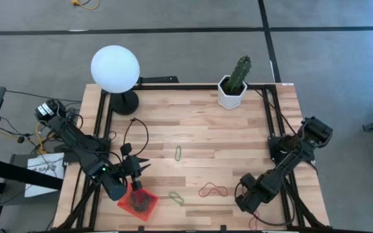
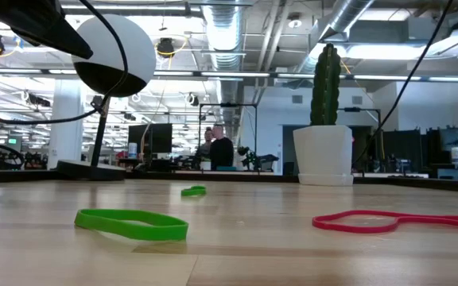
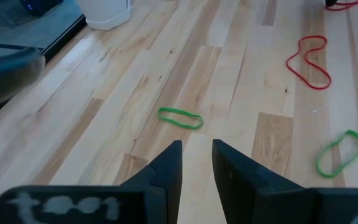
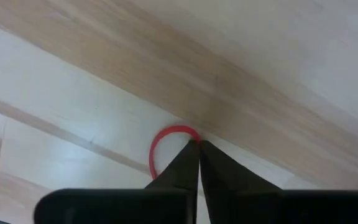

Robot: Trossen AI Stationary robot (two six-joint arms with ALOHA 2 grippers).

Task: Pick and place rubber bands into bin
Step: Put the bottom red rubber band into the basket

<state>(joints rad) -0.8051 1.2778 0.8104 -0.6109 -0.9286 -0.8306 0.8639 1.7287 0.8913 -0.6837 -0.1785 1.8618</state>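
Presently the left gripper [image 1: 136,166] sits over the near left part of the table [image 1: 199,123], just beside and above the bin [image 1: 138,201], which holds a dark tangle of bands. In the left wrist view its fingers [image 3: 168,173] stand slightly apart with bare wood between them; nothing is held. Ahead of those fingers lies a green rubber band [image 3: 180,117], close but not touching. A second green band [image 3: 339,152] lies off to one side, and a red band [image 3: 309,60] lies farther out.

From above, four bands show on the wood: one green [image 1: 179,153] near the middle, one green [image 1: 176,198] just right of the bin, one red [image 1: 212,190] between that band and the right gripper [image 1: 243,202], which rests at the near right of the table, and one red at that gripper.

The right wrist view shows that gripper's fingertips [image 4: 191,158], closed together with their points at the edge of a red loop [image 4: 165,146] on the wood; whether the loop is pinched cannot be told.

The low view shows both nearer bands lying flat, green [image 2: 132,223] and red [image 2: 396,222], with the cactus pot [image 2: 323,155] and globe lamp [image 2: 111,54] behind. People stand far back in the room.
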